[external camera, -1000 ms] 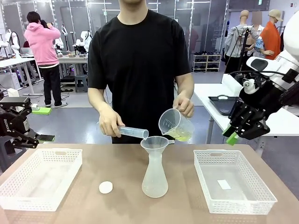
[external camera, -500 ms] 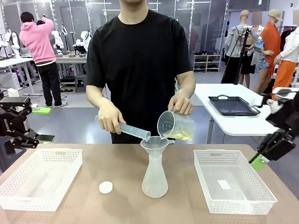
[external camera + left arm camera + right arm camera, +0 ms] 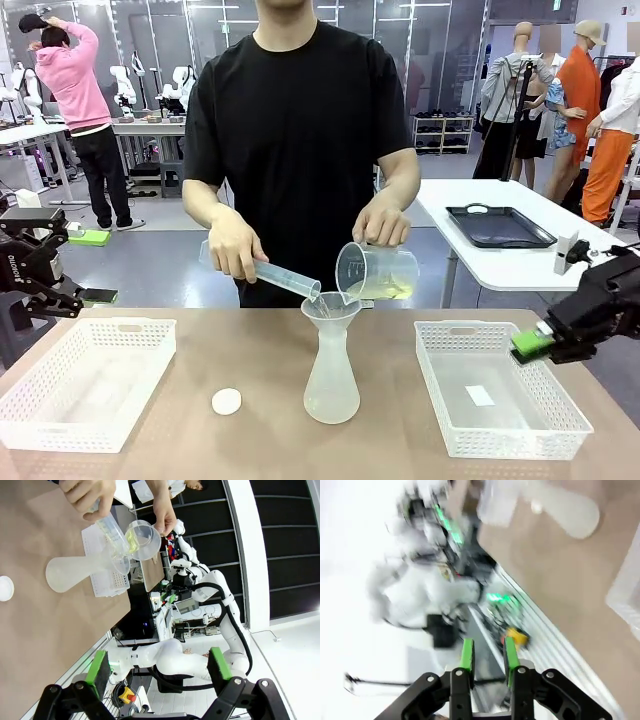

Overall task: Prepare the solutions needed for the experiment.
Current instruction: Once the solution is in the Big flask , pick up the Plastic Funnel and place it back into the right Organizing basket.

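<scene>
Wide and empty, the left gripper hangs off the table's left edge, its green pads well apart. The right gripper sits low at the right edge of the front view, near the right rim of a white basket. In its wrist view the pads stand narrow, with a slim gap and nothing in it.

The table is plain brown. At its middle stands a translucent conical flask with a funnel in its neck. The solution, pale yellow, lies in the bottom of a clear measuring jug that a person's hand tilts over the funnel. The person's other hand tips a graduated cylinder at the funnel from picture left. A second white basket sits at lower left, and a white round cap lies between it and the flask.

Behind, a white side table carries a black tray. A person in a pink hoodie stands at upper left.
</scene>
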`<move>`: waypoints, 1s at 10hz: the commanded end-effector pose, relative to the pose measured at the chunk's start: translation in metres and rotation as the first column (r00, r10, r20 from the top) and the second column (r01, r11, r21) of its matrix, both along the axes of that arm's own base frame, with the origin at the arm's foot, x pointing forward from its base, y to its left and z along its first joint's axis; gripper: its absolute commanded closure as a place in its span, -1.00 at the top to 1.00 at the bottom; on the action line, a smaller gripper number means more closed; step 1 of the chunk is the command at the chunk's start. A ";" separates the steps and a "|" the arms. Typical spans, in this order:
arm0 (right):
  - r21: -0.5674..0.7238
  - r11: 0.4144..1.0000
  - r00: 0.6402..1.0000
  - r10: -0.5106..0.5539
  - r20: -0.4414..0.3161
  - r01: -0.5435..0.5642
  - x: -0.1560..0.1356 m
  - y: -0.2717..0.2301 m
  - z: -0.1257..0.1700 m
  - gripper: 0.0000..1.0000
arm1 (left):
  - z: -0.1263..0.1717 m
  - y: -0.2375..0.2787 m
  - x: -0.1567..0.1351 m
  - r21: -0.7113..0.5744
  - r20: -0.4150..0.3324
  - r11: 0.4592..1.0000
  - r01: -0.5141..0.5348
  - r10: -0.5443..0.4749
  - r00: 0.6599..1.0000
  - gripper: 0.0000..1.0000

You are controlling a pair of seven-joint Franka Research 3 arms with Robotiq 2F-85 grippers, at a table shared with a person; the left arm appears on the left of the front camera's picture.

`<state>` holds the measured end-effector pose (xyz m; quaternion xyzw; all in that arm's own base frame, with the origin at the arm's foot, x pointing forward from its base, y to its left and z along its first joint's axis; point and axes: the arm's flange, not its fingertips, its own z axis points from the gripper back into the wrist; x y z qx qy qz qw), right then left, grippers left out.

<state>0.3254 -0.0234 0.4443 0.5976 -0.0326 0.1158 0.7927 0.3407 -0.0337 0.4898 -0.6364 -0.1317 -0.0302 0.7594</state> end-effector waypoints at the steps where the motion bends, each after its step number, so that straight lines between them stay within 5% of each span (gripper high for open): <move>1: 0.271 0.725 0.770 -0.556 -0.313 0.634 -0.011 0.018 0.015 -0.36 | 0.003 -0.001 0.001 -0.024 0.004 1.000 0.002 -0.002 1.000 1.00; 3: 0.272 0.679 0.727 -0.586 -0.359 0.682 -0.013 0.024 0.011 -0.36 | 0.003 -0.001 0.001 -0.024 0.004 1.000 0.002 -0.002 1.000 1.00; 4: 0.282 0.685 0.736 -0.575 -0.358 0.672 -0.014 0.027 0.011 -0.36 | 0.003 -0.001 0.001 -0.024 0.004 1.000 0.002 -0.002 1.000 1.00; 5: 0.324 0.718 0.787 -0.541 -0.296 0.615 -0.015 0.031 0.012 -0.36 | 0.003 -0.001 0.001 -0.024 0.004 1.000 0.002 -0.002 1.000 1.00; 6: 0.223 0.813 0.828 -0.460 -0.321 0.538 0.034 -0.020 0.029 -0.36 | 0.003 -0.001 0.001 -0.024 0.004 1.000 0.002 -0.002 1.000 1.00; 10: 0.223 0.813 0.828 -0.460 -0.321 0.538 0.034 -0.020 0.029 -0.36 | 0.003 -0.001 0.001 -0.024 0.004 1.000 0.002 -0.002 1.000 1.00</move>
